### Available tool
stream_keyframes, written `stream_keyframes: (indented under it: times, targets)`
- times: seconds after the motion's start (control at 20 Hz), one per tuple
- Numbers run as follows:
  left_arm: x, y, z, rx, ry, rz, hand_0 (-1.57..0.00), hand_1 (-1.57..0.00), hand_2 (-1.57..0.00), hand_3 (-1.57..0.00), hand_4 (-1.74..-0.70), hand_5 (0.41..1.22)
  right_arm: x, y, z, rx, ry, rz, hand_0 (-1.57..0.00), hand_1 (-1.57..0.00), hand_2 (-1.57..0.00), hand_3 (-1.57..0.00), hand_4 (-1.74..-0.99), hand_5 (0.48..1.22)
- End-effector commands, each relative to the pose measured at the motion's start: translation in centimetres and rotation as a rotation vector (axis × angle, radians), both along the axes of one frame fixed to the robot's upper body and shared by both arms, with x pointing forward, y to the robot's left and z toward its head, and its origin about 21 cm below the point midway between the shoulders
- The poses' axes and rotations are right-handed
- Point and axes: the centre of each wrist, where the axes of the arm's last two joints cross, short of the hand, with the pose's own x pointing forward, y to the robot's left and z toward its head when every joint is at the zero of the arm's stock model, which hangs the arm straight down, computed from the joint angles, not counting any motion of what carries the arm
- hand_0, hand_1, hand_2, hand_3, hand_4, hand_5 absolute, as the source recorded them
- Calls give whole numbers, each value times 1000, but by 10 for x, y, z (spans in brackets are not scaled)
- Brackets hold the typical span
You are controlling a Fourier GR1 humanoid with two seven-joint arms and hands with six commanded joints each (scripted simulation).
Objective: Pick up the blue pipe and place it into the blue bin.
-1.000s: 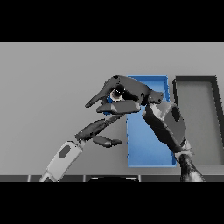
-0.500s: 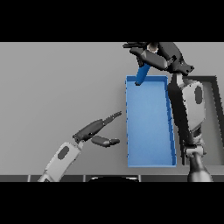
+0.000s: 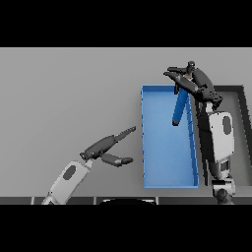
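The blue pipe point(image 3: 179, 106) hangs nearly upright, slightly tilted, over the far right part of the blue bin point(image 3: 152, 147). Its upper end meets the underside of my right hand point(image 3: 193, 81), which holds it there. Its lower end sits low inside the bin, close to the floor; I cannot tell whether it touches. My right arm runs along the bin's right wall and hides part of it. My left hand point(image 3: 104, 147) hovers open over the table left of the bin, with fingers straight and pointing toward it.
A dark grey bin point(image 3: 241, 98) stands right of the blue bin, mostly hidden behind my right arm. Bare grey table spreads across the left and far side.
My right hand has carried the pipe from the bin's far left corner to the right and lower into the bin. The left hand has barely moved.
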Motion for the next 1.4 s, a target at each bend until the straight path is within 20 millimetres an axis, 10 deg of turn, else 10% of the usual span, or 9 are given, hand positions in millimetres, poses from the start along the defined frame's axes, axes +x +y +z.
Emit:
stream_keyframes:
  times: [0.0,0.35,0.45,0.6,0.8,1.35]
  targets:
    - [-1,-3,-1,-3,-1,1,1,1,1,1,-827,470,-2,-4,-12,-9,41,-43,-1571,-1571,-1571,-1571,-1499,1221]
    - [0,-5,4,4,-1,10,1,1,1,1,-826,475,-25,-14,-72,-185,274,-87,-1571,-1571,-1571,-693,-1653,1205]
    - [0,-5,4,-2,-2,3,1,1,1,1,-827,474,-26,-11,-83,-210,354,-109,-1571,-1571,-1571,-1009,-1583,1199]
    - [-2,-5,2,2,3,-4,1,1,1,1,-829,476,-29,-10,-91,-165,459,-124,-937,-884,-853,-516,-1404,1159]
    - [-1,-8,6,-5,-5,3,1,1,1,1,-827,477,-29,-3,-85,-266,508,-39,-383,-362,-349,-211,-1234,1091]
    - [-3,-3,5,-3,-4,5,1,1,1,1,-828,472,-41,2,-84,-462,448,32,-40,-30,-29,-17,-1182,795]
